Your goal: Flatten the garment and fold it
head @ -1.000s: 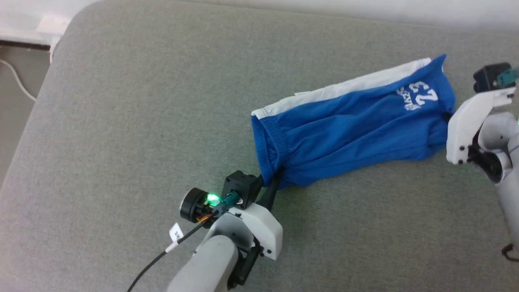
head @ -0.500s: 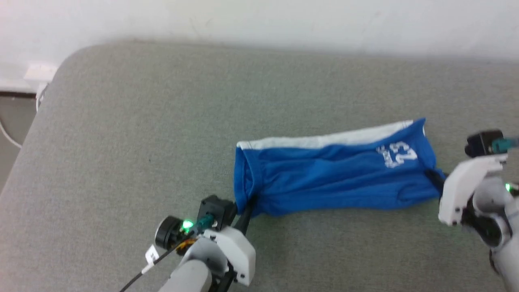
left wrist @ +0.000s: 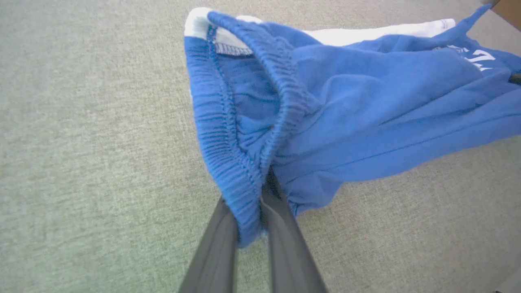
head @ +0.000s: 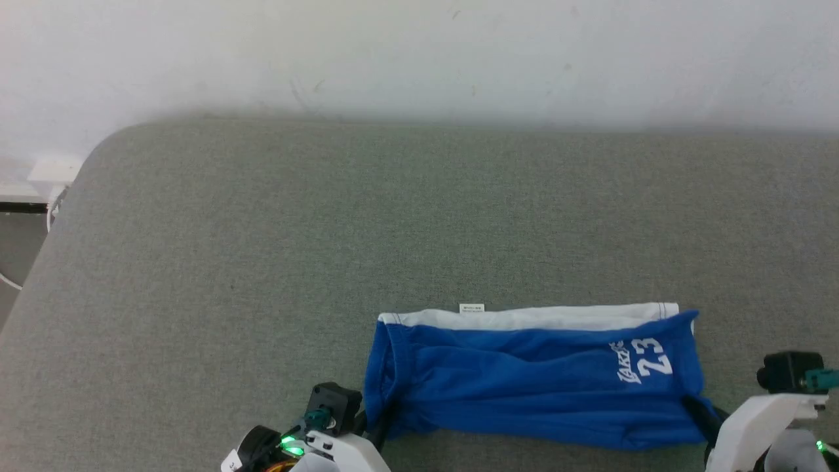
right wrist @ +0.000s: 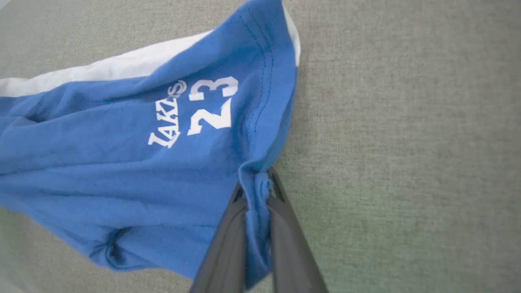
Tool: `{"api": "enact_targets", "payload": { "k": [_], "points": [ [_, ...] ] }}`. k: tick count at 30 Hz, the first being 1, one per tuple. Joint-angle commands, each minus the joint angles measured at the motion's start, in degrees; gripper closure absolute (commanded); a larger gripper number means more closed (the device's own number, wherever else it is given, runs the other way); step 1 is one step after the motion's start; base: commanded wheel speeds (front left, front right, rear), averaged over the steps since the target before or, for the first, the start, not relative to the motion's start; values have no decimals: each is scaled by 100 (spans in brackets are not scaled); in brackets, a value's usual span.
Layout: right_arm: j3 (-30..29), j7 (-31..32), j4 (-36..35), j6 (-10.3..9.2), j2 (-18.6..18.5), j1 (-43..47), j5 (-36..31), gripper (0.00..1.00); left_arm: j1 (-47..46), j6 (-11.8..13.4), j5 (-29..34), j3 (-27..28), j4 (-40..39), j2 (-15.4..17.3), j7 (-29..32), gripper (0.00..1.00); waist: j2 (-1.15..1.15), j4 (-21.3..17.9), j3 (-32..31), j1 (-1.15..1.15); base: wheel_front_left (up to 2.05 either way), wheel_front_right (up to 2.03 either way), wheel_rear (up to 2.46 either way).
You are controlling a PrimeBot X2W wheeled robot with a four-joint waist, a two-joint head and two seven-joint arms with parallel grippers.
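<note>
Left gripper first: its two dark fingers are pinched tight on the ribbed waistband, a blue fold squeezed between them; over to the right gripper, fingers clamped just as narrowly on a bunched corner of the leg hem; so both ends are gripped, and the garment runs stretched between them, left to right, low on the grey padded surface and close to the robot; the white stripe lies along the far edge with the small label poking out beyond it, and the Lakers 23 print sits face up near the right end; out past it there's open grey cloth, then the pale wall; this reads as the flattening step, a two-handed spread; the far edge looks straight, but the near blue edge sags and the waistband gapes open in the left wrist view, so it isn't flat yet; the next move calls for even tension from both sides, a gentle settle of the near edge onto the surface, then a release without dragging wrinkles back in, before any fold
</note>
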Motion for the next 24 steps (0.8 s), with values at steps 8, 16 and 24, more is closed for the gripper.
{"api": "enact_targets", "payload": {
  "k": [8,16,24],
  "points": [
    [-224,-144,-60,-12,426,301,-574,100,78,-84,-133,-65,393,6,88,100,0,-38,70,1,0,0,0],
    [-165,-403,257,-12,417,183,-876,85,-42,-171,-183,-121,748,-85,-13,0,0,-4,80,1,0,0,0],
    [-290,-530,-97,-12,316,132,-709,0,-43,-253,-397,25,714,-105,-299,0,0,88,-188,1,0,0,0]
  ]
}}
